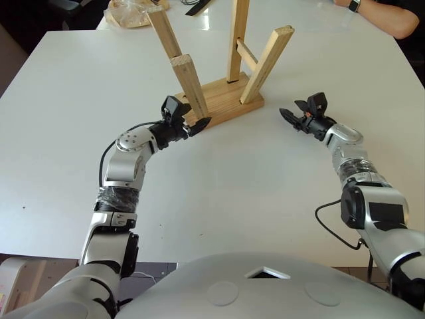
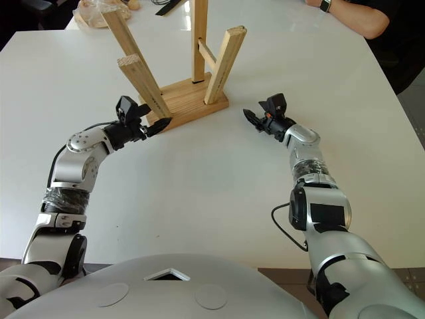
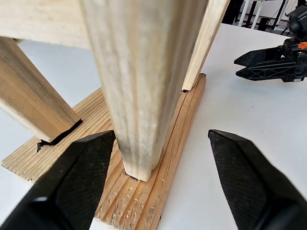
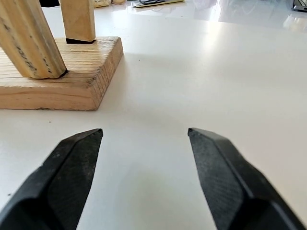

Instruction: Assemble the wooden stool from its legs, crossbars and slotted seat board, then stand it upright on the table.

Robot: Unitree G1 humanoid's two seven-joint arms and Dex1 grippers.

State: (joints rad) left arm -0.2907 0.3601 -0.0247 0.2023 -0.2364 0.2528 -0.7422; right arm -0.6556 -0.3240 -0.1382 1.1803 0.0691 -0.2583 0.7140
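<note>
Stool [image 1: 226,90] sits upside down at twelve o'clock on the desk [image 1: 232,193], with its seat board [image 1: 216,101] flat and its legs [image 1: 267,63] pointing up. At the board's seven o'clock corner the left hand [image 1: 196,124] is spread wide, one finger either side of the near leg [image 1: 189,86]. At three o'clock the right hand [image 1: 290,109] is spread wide too, apart from the board.

Stool [image 2: 189,96]: pale wood, assembled, inverted. Seat board [image 1: 222,100]: rectangular, grooved face up, lying flat on table [image 1: 232,193], far-centre. Legs [image 1: 190,85]: four square-section, set in board slots, pointing up, splayed outward; top of rear right one cut off by frame edge. Crossbar [image 1: 247,55]: short, joining two right-side legs, above board. Other crossbars not discernible.
</note>
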